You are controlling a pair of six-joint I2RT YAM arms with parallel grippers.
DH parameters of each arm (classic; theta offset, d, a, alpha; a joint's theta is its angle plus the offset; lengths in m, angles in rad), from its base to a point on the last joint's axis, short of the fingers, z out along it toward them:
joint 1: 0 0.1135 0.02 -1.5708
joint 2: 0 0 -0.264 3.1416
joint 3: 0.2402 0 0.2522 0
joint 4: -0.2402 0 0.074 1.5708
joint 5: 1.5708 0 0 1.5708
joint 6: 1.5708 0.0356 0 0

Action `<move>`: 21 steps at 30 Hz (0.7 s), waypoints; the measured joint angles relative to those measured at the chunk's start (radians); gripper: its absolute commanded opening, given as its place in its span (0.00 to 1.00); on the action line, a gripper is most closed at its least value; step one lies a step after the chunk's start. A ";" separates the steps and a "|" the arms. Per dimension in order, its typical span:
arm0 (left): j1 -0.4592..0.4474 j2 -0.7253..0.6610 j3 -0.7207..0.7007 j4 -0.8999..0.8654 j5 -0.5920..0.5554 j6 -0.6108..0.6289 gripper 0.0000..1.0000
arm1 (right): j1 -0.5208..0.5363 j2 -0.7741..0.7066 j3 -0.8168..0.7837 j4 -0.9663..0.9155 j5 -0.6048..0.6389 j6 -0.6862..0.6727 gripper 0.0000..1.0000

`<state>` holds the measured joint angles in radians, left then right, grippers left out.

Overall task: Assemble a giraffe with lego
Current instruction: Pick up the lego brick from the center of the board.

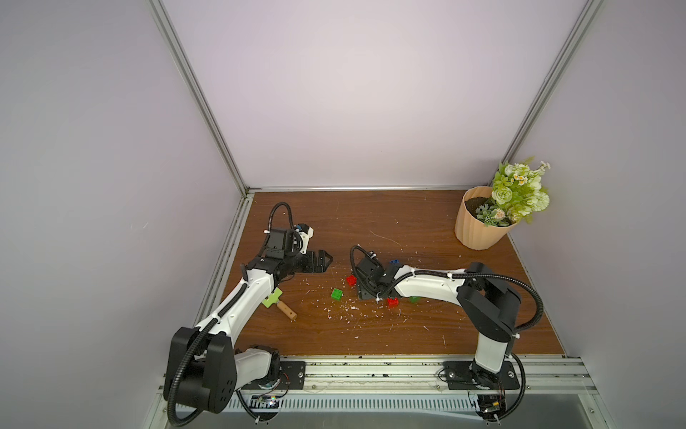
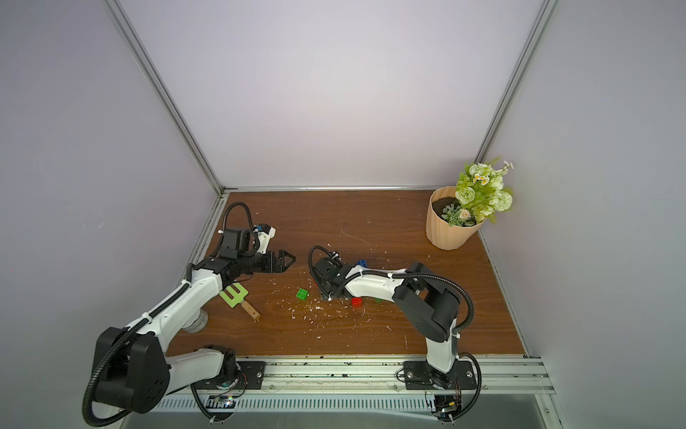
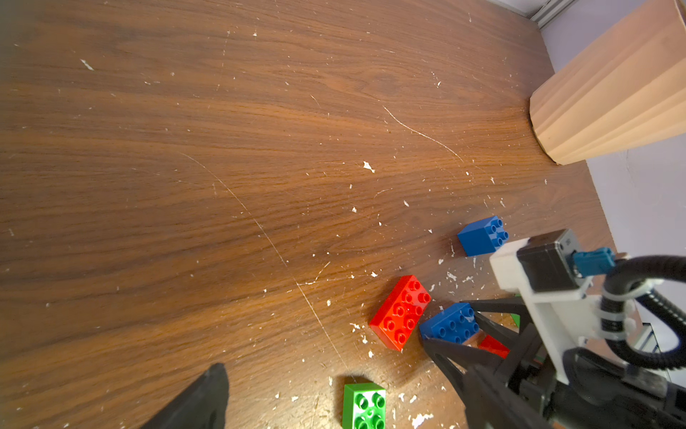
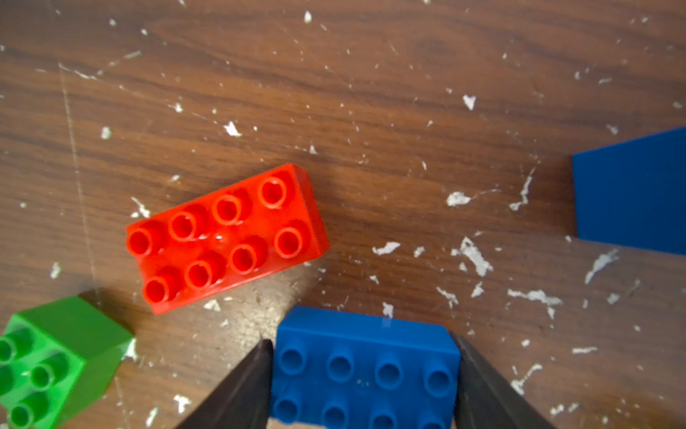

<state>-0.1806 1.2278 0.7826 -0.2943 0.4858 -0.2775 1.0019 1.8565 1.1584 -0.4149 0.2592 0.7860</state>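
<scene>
The right gripper straddles the long blue brick near the middle of the wooden table, its jaws set against the brick's two short ends, studs facing up. The long red brick lies just beside it, and a green cube brick and a blue cube brick lie apart on either side. The left gripper hangs over the table well apart from these bricks; it stands wide open.
</scene>
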 measured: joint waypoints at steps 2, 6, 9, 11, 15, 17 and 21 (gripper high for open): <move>-0.002 0.000 0.000 0.000 0.001 0.000 0.99 | 0.000 0.000 0.001 -0.001 0.005 0.000 0.67; -0.006 0.005 0.000 0.000 0.009 0.000 0.99 | 0.000 -0.002 0.005 -0.016 0.020 -0.002 0.65; -0.016 0.010 0.000 0.000 0.018 0.000 0.99 | 0.000 -0.010 0.016 -0.043 0.027 -0.006 0.62; -0.022 0.011 0.000 0.001 0.034 0.001 0.99 | -0.002 -0.028 0.026 -0.062 0.030 -0.013 0.62; -0.035 0.015 0.000 0.006 0.079 0.005 0.99 | -0.016 -0.114 0.033 -0.085 0.029 -0.048 0.60; -0.049 0.018 0.000 0.007 0.092 0.009 1.00 | -0.034 -0.163 0.033 -0.089 0.026 -0.066 0.60; -0.104 0.039 0.002 0.007 0.103 0.015 0.99 | -0.100 -0.227 0.058 -0.121 0.024 -0.112 0.61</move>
<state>-0.2848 1.2663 0.7845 -0.2871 0.5884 -0.2623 0.9020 1.6295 1.2163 -0.5358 0.2829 0.6739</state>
